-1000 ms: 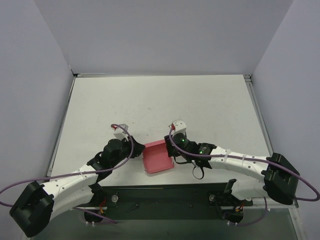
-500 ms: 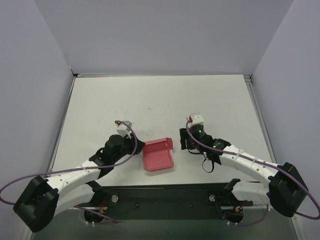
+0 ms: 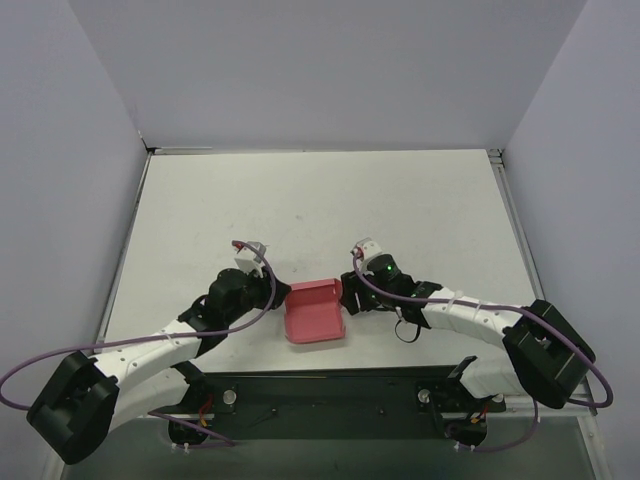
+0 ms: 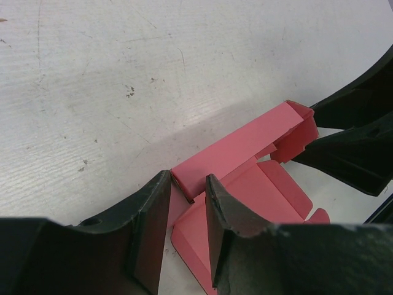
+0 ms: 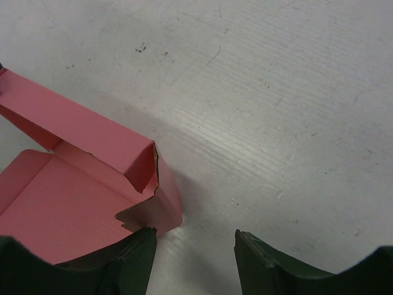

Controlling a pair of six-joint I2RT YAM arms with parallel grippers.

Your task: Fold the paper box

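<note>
On my top feed the small pink-red thin-card paper box (image 3: 315,313) lies on the white, scuffed flat table (image 3: 320,200), near the front edge and between the two arms. It is partly formed. The base panel lies flat, the far long wall stands up and leans over the base, and a short end flap is bent round at the right end. The black two-finger left gripper (image 3: 276,296) sits at the box's far left corner. Through the left wrist camera I see its jaws clamped on the left end of that raised wall, with pink card filling the gap and touching both fingers (image 4: 150,227). The black two-finger right gripper (image 3: 349,296) is at the box's far right corner. In the right wrist camera its jaws stand apart with only bare table between them, gripping nothing. The folded right corner of the box sits just beside the left-hand finger (image 5: 132,258) in that picture, and I cannot tell whether they touch. The left wrist camera also catches the right gripper's dark fingers (image 4: 350,153), right up against the bent end flap.
</note>
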